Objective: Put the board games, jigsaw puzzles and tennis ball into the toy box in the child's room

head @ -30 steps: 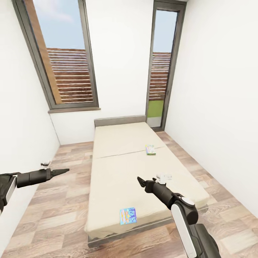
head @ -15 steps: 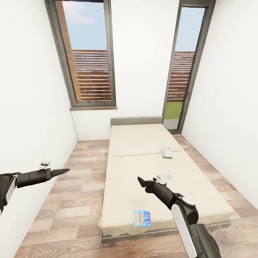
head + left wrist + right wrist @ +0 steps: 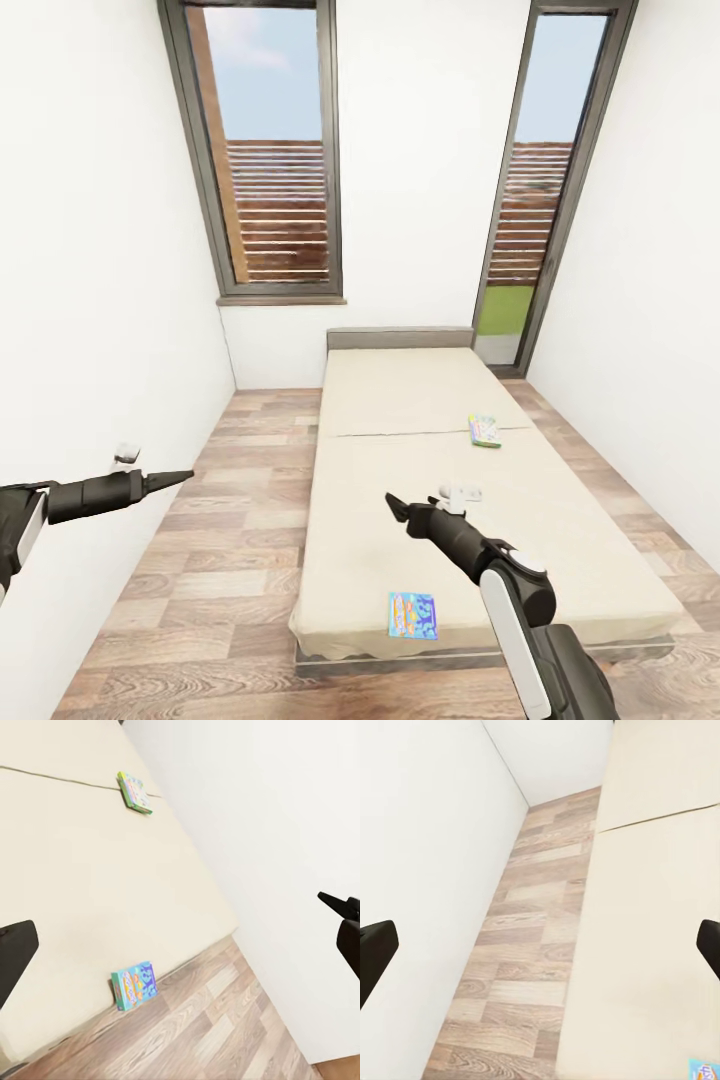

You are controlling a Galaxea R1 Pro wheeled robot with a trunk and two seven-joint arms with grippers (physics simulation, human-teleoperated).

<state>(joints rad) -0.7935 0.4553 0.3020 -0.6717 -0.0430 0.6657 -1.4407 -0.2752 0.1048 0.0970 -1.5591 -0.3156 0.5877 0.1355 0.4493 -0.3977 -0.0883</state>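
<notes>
small blue flat cardboard board game [image 3: 413,615] sits at the beige bed's [image 3: 560,560] foot edge, looks light and stiff, so i'd pinch its overhanging edge; left gripper [image 3: 180,477] and right gripper [image 3: 395,507] both spread, empty.

Bed [image 3: 400,480] lying ahead, headboard [image 3: 400,337] at the far wall, one board game [image 3: 413,615] near the foot edge, another board game [image 3: 485,431] lying toward the right side, mid-mattress
</notes>
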